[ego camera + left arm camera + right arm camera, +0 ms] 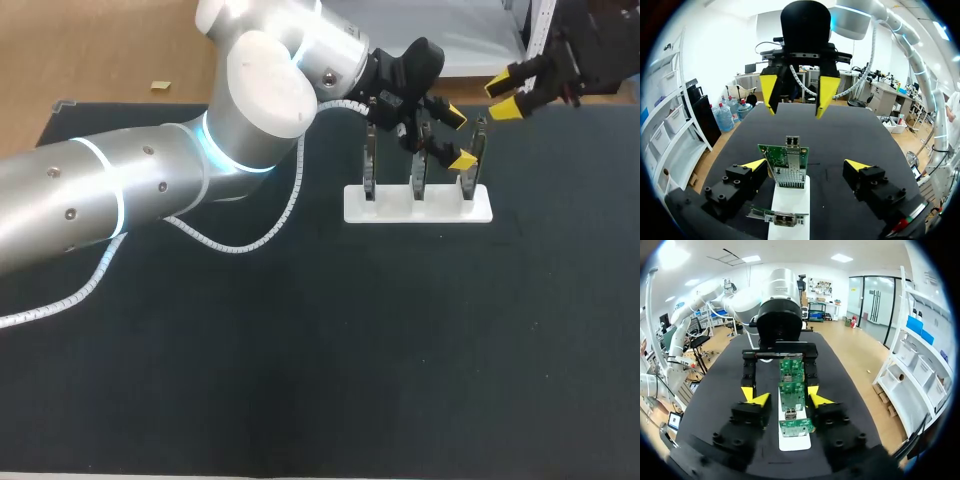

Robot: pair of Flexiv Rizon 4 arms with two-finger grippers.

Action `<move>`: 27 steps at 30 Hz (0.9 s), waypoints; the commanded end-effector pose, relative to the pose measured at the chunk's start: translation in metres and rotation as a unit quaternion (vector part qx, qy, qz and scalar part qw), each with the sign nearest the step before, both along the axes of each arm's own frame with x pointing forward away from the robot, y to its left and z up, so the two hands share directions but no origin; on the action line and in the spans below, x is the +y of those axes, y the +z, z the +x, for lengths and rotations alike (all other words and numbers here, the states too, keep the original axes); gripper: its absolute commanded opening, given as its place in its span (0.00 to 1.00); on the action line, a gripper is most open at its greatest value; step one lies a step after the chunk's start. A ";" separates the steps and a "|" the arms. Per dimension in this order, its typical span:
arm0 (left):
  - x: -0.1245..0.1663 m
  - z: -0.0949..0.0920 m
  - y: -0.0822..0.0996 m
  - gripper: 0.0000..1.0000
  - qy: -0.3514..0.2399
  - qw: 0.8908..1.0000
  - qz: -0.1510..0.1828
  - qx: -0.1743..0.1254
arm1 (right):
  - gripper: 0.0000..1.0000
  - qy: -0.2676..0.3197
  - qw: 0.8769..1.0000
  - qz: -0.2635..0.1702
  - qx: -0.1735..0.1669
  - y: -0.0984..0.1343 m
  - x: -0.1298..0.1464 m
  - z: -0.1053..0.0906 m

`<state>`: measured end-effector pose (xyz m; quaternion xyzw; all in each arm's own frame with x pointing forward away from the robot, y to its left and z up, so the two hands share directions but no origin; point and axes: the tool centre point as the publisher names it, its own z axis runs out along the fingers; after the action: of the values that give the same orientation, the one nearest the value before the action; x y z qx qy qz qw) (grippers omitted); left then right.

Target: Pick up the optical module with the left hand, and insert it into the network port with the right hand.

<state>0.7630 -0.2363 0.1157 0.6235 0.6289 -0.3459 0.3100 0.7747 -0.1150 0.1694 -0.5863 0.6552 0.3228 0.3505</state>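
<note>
Straddling port card (785,161), left jaws apart

**Colours: yellow tips, green boards, white rack**

Left gripper (458,138) and right gripper (505,97): black bodies, bright yellow tips. Left arm (100,195): silver-grey with a glowing pale-blue ring at the joint. Cable (270,233): white, spiral-wrapped. Circuit boards (791,390): green with silver metal ports. Rack (390,208): plain white. Table (300,380): near-black, unpatterned.

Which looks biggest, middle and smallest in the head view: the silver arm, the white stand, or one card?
Largest: silver arm, though it is nearest the camera.
Middle: white stand.
Smallest: card, seen edge-on.
</note>
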 end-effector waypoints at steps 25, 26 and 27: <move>-0.001 0.001 0.001 1.00 0.000 1.000 0.002 0.001 | 0.00 0.003 1.000 -0.008 0.012 -0.011 0.007 0.006; -0.001 0.001 0.001 1.00 0.000 1.000 0.002 0.001 | 0.00 0.002 1.000 -0.009 0.013 -0.011 0.006 0.005; -0.001 0.001 0.001 1.00 0.000 1.000 0.002 0.001 | 0.00 0.002 1.000 -0.009 0.014 -0.012 0.006 0.004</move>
<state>0.7630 -0.2363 0.1157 0.6235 0.6289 -0.3459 0.3100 0.7784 -0.1087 0.1583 -0.5860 0.6618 0.3253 0.3359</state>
